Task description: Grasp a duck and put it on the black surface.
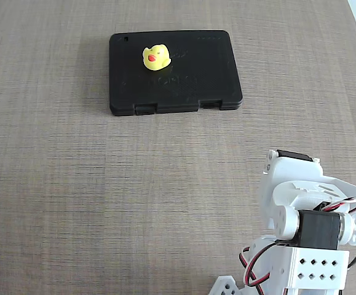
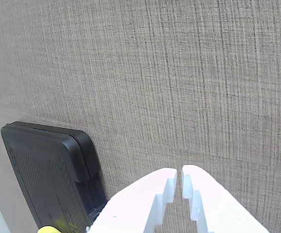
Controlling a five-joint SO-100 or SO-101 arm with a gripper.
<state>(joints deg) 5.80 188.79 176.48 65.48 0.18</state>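
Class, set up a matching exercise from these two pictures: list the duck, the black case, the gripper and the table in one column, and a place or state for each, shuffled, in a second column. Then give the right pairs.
Things:
1. duck
2. black case
3. gripper
4. table

Places or states:
A. fingers nearly together, holding nothing
B. lies flat on the table, latches toward the arm
C. grey-brown woven texture, under everything
D. sits on the black case, yellow with a red-orange beak

Pairs: 1-D, 2-B, 3-A, 4-C

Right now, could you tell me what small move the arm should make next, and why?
Probably none beyond staying parked: the duck already sits on the black case, and the gripper is shut, empty, and well clear of it over the bare table.
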